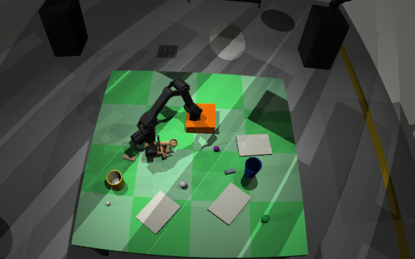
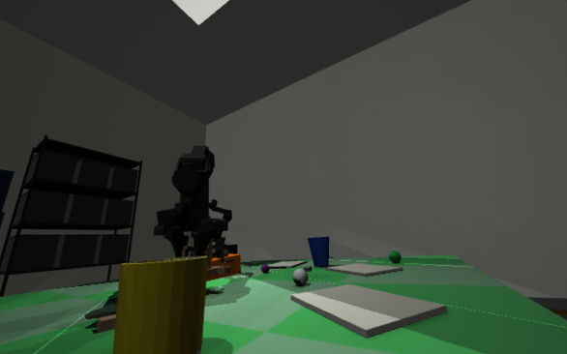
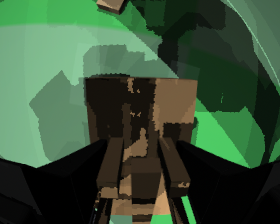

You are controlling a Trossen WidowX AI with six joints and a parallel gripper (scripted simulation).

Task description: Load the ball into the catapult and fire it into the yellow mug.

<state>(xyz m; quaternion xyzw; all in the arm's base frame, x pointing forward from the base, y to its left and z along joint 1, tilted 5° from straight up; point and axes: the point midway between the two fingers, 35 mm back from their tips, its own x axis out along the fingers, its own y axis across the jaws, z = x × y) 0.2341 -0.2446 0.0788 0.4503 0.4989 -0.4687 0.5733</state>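
Observation:
My gripper (image 3: 141,146) (image 2: 189,247) is shut on the wooden catapult (image 1: 166,144) (image 2: 218,271) (image 3: 176,100), with a finger outside each of its two side rails. The catapult's round cup looks empty in the top view and points right, away from the mug. I cannot tell whether its base touches the table. The yellow mug (image 1: 118,184) (image 2: 160,309) stands to the lower left of the catapult in the top view. A grey ball (image 1: 183,184) (image 2: 300,277) lies below and right of the catapult. A small white ball (image 1: 107,203) lies just below the mug.
A brown block (image 1: 129,158) (image 2: 106,322) (image 3: 112,5) lies between catapult and mug. A purple ball (image 1: 216,148), blue cup (image 1: 252,168), grey block (image 1: 230,171), green ball (image 1: 265,219) and several pale plates lie to the right or below. An orange block (image 1: 205,122) is beneath the arm's base.

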